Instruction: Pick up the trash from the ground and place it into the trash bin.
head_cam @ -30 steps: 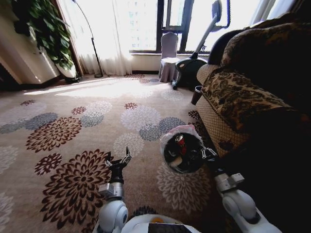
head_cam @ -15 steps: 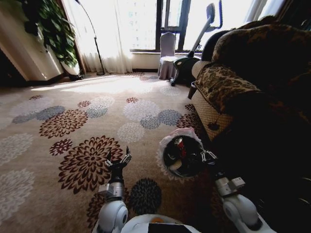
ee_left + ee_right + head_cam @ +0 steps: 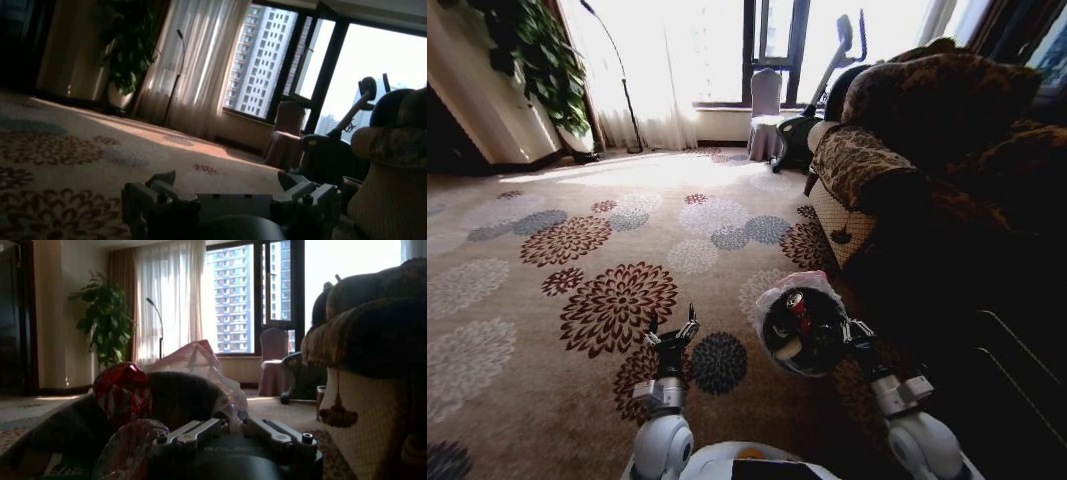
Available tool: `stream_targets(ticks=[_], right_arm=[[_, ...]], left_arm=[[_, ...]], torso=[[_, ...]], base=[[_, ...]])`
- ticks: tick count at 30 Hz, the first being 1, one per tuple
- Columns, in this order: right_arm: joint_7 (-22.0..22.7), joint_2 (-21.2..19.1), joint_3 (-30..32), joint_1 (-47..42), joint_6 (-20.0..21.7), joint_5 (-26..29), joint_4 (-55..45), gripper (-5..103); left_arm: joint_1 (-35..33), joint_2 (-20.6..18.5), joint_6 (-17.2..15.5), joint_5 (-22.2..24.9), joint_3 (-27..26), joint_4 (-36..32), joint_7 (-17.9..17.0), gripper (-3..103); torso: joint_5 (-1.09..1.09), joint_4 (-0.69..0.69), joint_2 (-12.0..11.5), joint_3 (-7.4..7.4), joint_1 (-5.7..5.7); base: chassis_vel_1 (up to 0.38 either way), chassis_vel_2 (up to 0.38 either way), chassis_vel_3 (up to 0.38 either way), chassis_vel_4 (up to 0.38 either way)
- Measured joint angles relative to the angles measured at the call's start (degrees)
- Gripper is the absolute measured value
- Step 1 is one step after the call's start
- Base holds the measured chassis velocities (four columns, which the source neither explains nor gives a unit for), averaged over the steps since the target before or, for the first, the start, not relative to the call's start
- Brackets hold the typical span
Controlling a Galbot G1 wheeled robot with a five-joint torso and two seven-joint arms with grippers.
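Right claw (image 3: 855,330) still clamped on trash bin (image 3: 799,322)

A home living room: floral-patterned beige carpet (image 3: 577,260), dark patterned upholstered sofa (image 3: 897,150), sheer white curtains (image 3: 642,70), leafy green potted plant (image 3: 537,60).

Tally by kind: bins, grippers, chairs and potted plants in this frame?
Bins: 2
Grippers: 2, left and right
Chair: 1
Plant: 1
Total: 6
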State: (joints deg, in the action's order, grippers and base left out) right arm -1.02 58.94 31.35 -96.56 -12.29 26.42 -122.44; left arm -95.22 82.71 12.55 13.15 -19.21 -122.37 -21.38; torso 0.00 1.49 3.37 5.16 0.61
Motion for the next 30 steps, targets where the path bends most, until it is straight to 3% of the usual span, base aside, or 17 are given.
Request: stream_targets(ticks=[10,18,19,22,30], right_arm=[[0.0,1.1,0.6,-2.6,0.0,-1.3,-0.4,0],[0.0,0.9,1.0,-2.8,-0.1,-1.2,-0.4,0],[0.0,0.8,0.8,-2.6,-0.1,-1.2,-0.4,0],[0.0,0.8,0.6,-2.6,0.1,-1.3,-0.5,0],[0.0,0.9,0.6,-3.3,0.2,-1.6,-0.4,0]], left_arm=[[0.7,0.2,-0.3,0.0,0.6,0.5,0.0,100],[1.2,0.6,-0.5,0.3,0.9,0.9,0.1,100],[1.2,0.7,-0.4,0.5,0.8,1.0,0.1,100],[1.3,0.8,-0.3,0.8,0.8,1.3,0.1,100],[1.6,0.8,-0.3,1.1,0.9,1.8,0.2,100]], torso=[[0.02,-0.02,0.0,0.0,0.01],[0.04,-0.02,0.0,-0.02,-0.02],[-0.07,-0.01,0.0,-0.02,-0.02],[0.05,-0.01,0.0,-0.02,-0.02],[-0.01,-0.01,0.0,-0.02,-0.02]], base=[[0.119,-0.104,-0.119,0.139],[0.262,-0.316,-0.267,0.316],[0.305,-0.364,-0.281,0.351],[0.319,-0.357,-0.34,0.345],[0.356,-0.354,-0.349,0.361]])
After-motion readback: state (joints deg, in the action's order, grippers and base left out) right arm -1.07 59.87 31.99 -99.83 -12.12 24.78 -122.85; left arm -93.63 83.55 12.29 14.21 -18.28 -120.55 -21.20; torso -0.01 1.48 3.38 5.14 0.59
